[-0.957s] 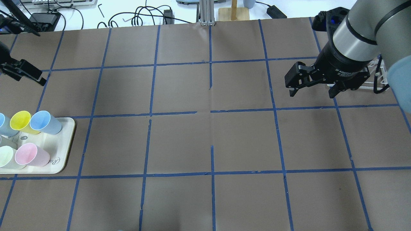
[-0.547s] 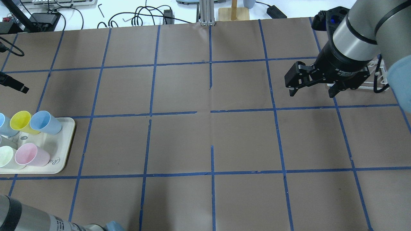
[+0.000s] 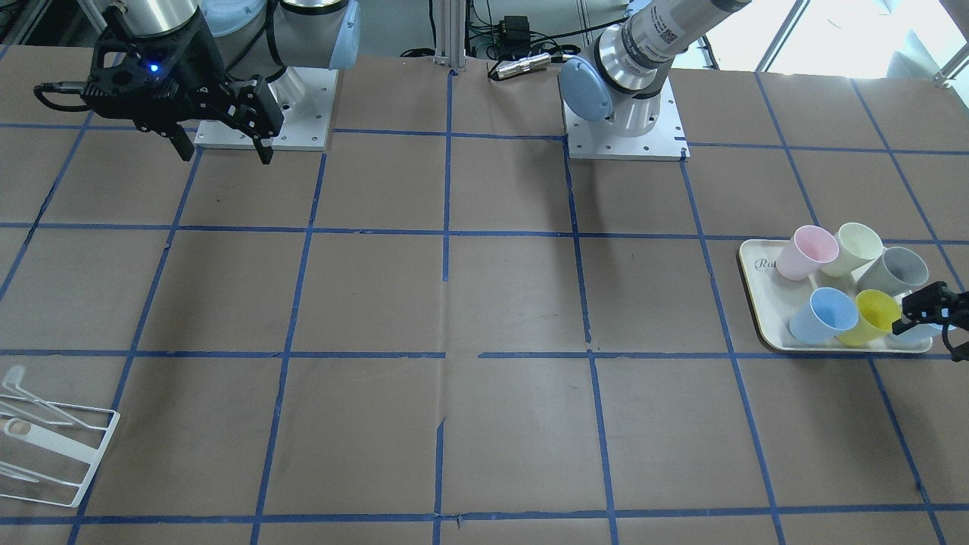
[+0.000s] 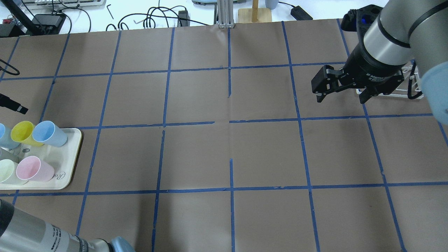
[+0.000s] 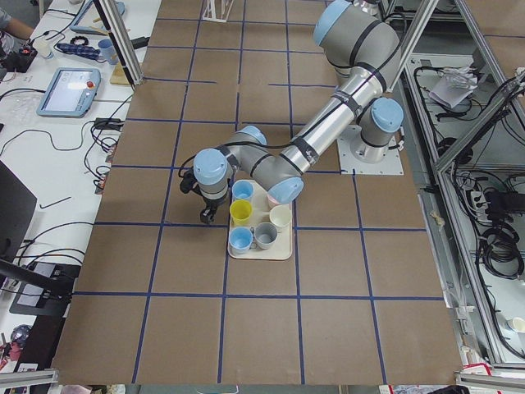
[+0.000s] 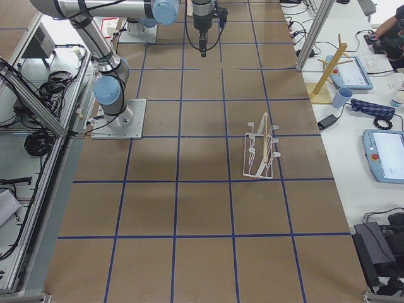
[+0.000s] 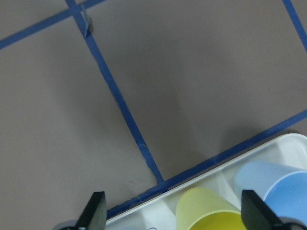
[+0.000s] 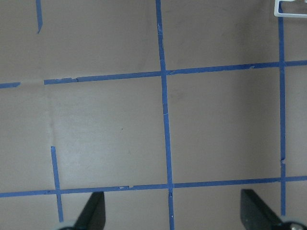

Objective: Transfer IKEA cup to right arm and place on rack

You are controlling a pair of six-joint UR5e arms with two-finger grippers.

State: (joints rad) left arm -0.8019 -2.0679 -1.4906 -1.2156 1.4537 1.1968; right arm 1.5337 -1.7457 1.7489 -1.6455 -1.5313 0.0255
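The bright yellow IKEA cup stands upright on the cream tray at the table's left edge, between light blue cups. It also shows in the front view and in the left wrist view. My left gripper is open and empty, just above the tray's far edge beside the yellow cup, apart from it. My right gripper is open and empty, held above the table in front of the white wire rack. The rack also shows in the right side view.
The tray also holds a light blue cup, a pink cup, a pale cream cup and a grey cup. A wooden stand and cables lie beyond the table's far edge.
My left gripper has moved left and down toward the tray's far edge, and its forearm has come into the overhead view's bottom left. The right gripper has barely shifted.
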